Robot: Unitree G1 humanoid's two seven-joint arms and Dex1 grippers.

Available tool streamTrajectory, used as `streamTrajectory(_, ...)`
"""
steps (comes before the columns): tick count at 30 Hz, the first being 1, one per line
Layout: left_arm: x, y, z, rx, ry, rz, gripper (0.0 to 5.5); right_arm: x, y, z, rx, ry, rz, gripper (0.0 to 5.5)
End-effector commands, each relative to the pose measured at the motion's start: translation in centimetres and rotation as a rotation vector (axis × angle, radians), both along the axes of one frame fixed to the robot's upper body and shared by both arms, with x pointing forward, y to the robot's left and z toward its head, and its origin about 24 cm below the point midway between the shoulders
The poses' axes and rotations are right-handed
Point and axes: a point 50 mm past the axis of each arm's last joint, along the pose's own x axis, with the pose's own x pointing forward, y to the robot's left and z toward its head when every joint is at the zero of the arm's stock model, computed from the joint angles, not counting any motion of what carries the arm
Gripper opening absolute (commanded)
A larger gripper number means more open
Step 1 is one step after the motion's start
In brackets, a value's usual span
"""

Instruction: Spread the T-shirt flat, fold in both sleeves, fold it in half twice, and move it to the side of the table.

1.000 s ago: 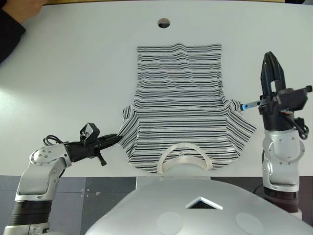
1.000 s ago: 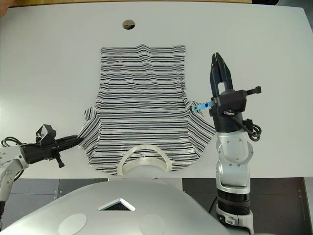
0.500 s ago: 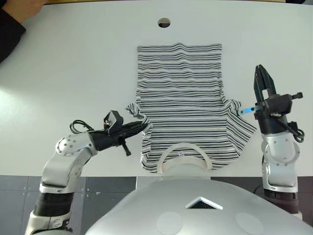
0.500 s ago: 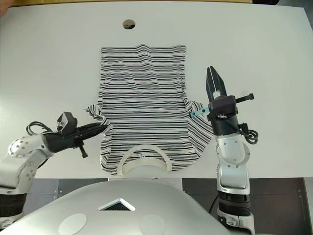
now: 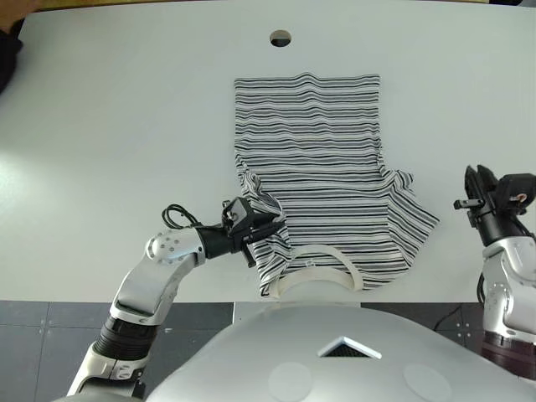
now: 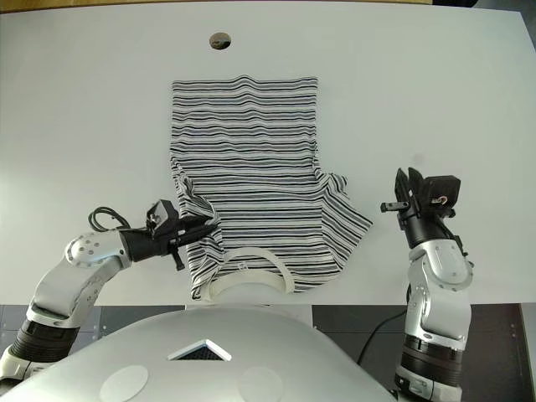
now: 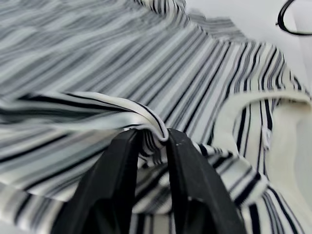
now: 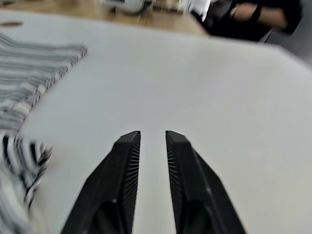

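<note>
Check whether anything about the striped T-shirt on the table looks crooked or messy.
Yes. The T-shirt looks lopsided: its left sleeve is bunched up, pinched in the left gripper and drawn over the body rather than lying flat, while the right sleeve lies spread on the table.

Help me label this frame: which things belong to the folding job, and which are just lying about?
Job: T-shirt; left sleeve, pinched in left hand; right hand, empty, beside the shirt; table.
Lying about: hole in the table.
</note>
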Motion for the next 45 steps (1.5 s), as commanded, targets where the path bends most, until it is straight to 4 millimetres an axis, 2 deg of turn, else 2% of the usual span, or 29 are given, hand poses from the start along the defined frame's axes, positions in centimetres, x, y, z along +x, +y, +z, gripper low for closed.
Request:
streamTrajectory(1,-0.5,0.0,-0.4,0.033,0.005,-0.030,1.60,-1.1,0.5,-0.2,0.017,0.083,0.054,1.71)
streamTrajectory(3,-0.2,0.1,-0.8,0.047,0.012,0.015,1.87,-1.7,0.9,-0.3,0.027,0.122,0.086,2.13)
streamTrajectory(8,0.0,0.4,-1.2,0.057,0.016,0.090,1.87,-2.7,1.6,0.1,0.054,0.155,0.150,2.13)
streamTrajectory(12,0.2,0.2,-0.6,0.022,-0.034,0.110,1.87,-3.2,2.0,0.1,0.069,0.182,0.185,2.13)
streamTrajectory(18,2.1,0.5,2.8,-0.079,-0.277,0.210,1.87,-4.9,2.0,-1.6,0.080,0.283,0.198,2.13)
streamTrajectory(23,2.1,0.5,5.6,-0.171,-0.421,0.225,1.87,-5.5,1.5,-2.5,0.071,0.322,0.189,2.13)
streamTrajectory(27,2.2,0.8,6.9,-0.219,-0.494,0.264,1.87,-5.9,2.0,-3.2,0.083,0.339,0.214,1.31)
streamTrajectory(29,2.5,1.3,6.5,-0.182,-0.513,0.302,1.57,-5.7,2.2,-3.0,0.083,0.314,0.224,0.96)
streamTrajectory(33,1.9,1.9,3.9,-0.045,-0.481,0.294,0.83,-5.0,2.7,-2.1,0.052,0.221,0.275,0.15)
streamTrajectory(36,1.5,3.0,2.4,0.038,-0.479,0.302,0.22,-4.1,3.5,-0.5,0.042,0.114,0.323,0.10)
streamTrajectory(41,1.7,3.3,1.5,0.043,-0.495,0.342,0.13,-3.0,5.7,1.0,0.080,0.069,0.448,0.10)
streamTrajectory(45,2.3,2.7,1.5,0.013,-0.508,0.349,0.13,-2.8,7.2,0.7,0.095,0.089,0.525,0.10)
